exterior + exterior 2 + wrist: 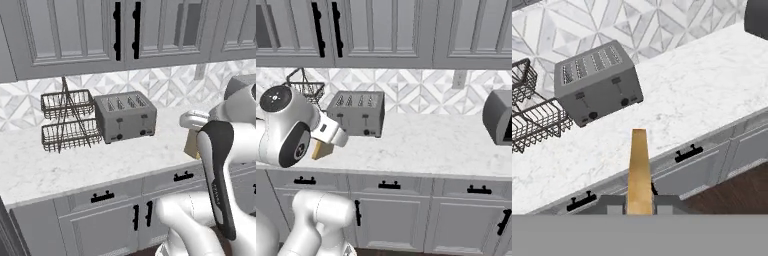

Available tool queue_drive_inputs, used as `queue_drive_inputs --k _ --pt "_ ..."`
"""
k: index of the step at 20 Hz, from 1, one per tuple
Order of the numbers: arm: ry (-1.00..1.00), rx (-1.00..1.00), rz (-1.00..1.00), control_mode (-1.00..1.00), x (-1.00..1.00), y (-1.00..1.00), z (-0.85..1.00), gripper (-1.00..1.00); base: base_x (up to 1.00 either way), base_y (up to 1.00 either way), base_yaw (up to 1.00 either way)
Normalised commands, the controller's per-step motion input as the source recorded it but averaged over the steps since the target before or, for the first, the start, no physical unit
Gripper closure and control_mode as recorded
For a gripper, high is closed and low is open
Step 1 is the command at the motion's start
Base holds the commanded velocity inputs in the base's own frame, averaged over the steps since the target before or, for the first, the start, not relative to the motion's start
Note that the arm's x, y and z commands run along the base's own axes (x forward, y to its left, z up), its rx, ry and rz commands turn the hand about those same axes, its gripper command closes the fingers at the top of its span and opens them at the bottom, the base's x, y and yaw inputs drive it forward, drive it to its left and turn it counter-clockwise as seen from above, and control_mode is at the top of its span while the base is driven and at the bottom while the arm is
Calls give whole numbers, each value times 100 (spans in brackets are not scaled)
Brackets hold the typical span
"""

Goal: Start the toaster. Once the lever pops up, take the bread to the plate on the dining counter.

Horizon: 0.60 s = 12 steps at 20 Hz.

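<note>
Pale tan bread (pixel 639 170), seen edge-on, is pinched in the gripper (pixel 639 206), its jaws nearly shut on the slice, held well out from the grey four-slot toaster (pixel 598 81) over the marble counter's (pixel 702 95) front edge

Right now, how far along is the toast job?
Done, it seems: the bread is out of the toaster, whose slots look empty in the hand view. In hand: the gripper is shut on the slice edge-on, held clear of the counter in front of the toaster. Left: carrying it to the plate on the dining counter and setting it down.
</note>
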Motion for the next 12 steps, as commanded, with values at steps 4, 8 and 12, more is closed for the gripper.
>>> queue_drive_inputs --k 4,8,12 --pt "0 0 0 100 0 0 0 100 0 -60 -77" --pt "0 0 0 100 0 0 0 100 0 -67 -76" --pt "0 0 0 100 0 0 0 100 0 -87 -71"
